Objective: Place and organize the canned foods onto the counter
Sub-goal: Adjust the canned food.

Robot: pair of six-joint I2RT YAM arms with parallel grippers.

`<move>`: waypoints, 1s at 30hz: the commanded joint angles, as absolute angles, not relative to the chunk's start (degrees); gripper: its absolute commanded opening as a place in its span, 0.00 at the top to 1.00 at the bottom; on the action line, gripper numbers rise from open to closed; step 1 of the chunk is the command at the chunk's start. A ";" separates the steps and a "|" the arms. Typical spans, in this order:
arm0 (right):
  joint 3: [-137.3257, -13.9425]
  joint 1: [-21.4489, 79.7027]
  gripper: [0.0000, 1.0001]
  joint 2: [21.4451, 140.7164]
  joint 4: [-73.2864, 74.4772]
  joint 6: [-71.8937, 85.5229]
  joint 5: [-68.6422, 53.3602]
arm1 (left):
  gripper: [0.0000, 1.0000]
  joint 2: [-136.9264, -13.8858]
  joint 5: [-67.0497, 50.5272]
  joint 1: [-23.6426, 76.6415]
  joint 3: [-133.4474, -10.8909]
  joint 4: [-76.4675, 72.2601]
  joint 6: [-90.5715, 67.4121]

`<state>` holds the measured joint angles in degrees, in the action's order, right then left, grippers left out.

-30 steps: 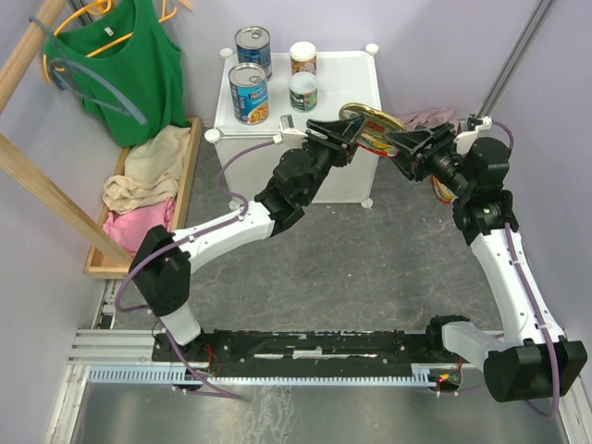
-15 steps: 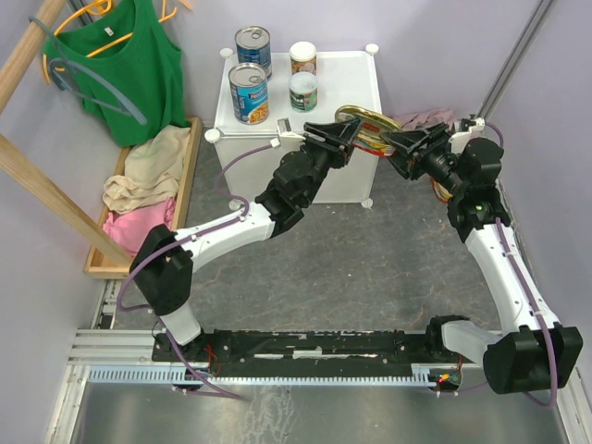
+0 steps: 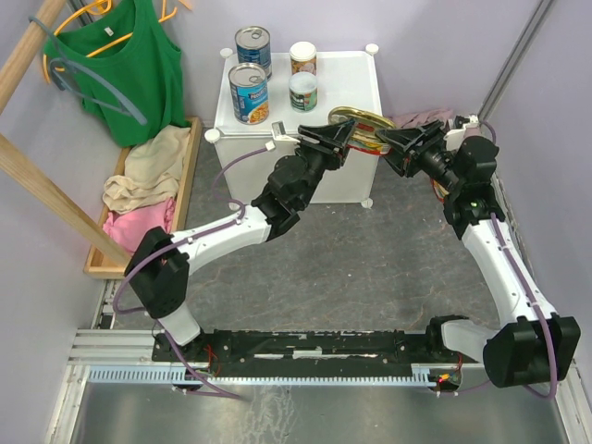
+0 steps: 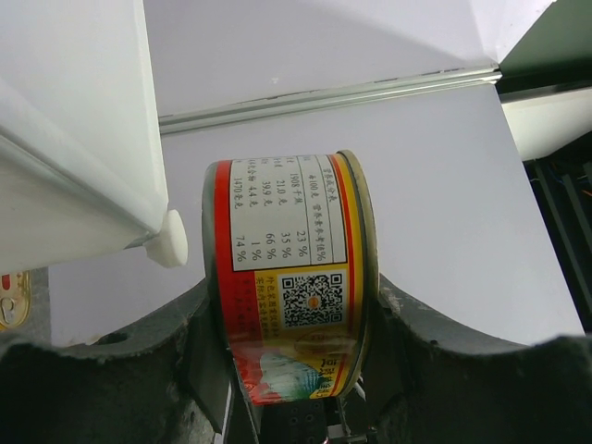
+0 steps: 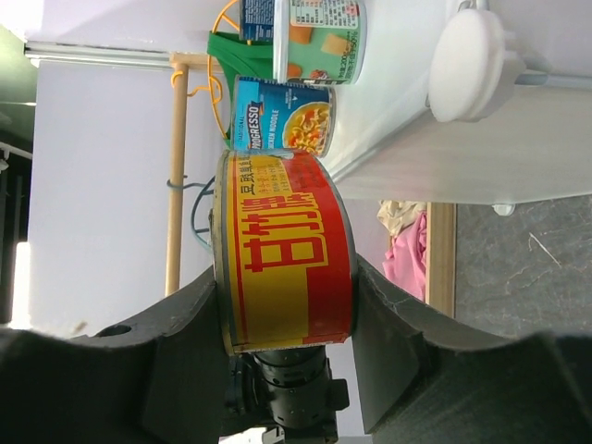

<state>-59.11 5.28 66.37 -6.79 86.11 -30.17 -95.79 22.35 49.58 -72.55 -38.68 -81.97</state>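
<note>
A flat oval gold tin point(image 3: 359, 117) hangs over the front right part of the white counter point(image 3: 342, 79). My left gripper point(image 3: 344, 134) reaches it from the left and my right gripper point(image 3: 387, 139) from the right. In the left wrist view my gripper point(image 4: 291, 291) is shut on the flat faces of a red-labelled tin point(image 4: 287, 231). The right wrist view shows the same grip point(image 5: 285, 273) on a red-and-yellow tin point(image 5: 287, 250). Two tall blue-labelled cans point(image 3: 252, 44) point(image 3: 248, 92) and two small cans point(image 3: 303, 57) point(image 3: 303, 91) stand upright on the counter's left half.
A wooden tray point(image 3: 190, 157) of clothes lies left of the counter, under a green top point(image 3: 129, 65) on a hanger. Pink cloth point(image 3: 425, 117) lies behind the right gripper. A gold lid point(image 4: 9, 296) shows on the grey floor at the left wrist view's edge.
The tin and both grippers have shifted a little to the left, further over the counter's front right corner. The right arm has leaned in after it. The grips are unchanged.
</note>
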 commanded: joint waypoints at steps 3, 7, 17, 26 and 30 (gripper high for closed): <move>-61.13 4.70 0.86 66.75 -16.91 89.41 -28.73 | 0.38 -90.82 19.64 49.75 -70.79 -43.72 -82.88; -61.23 4.51 0.88 67.40 -17.88 89.68 -28.97 | 0.28 -89.86 19.24 49.49 -69.68 -43.68 -82.95; -64.07 4.07 0.89 68.70 -16.81 88.82 -29.24 | 0.24 -89.24 17.86 48.96 -68.39 -43.68 -84.79; -65.98 3.82 0.90 70.51 -16.46 87.50 -29.09 | 0.24 -87.81 17.66 48.69 -65.87 -43.90 -84.98; -67.77 3.80 0.90 71.44 -15.18 85.85 -28.81 | 0.24 -87.32 17.45 48.63 -65.04 -43.95 -85.03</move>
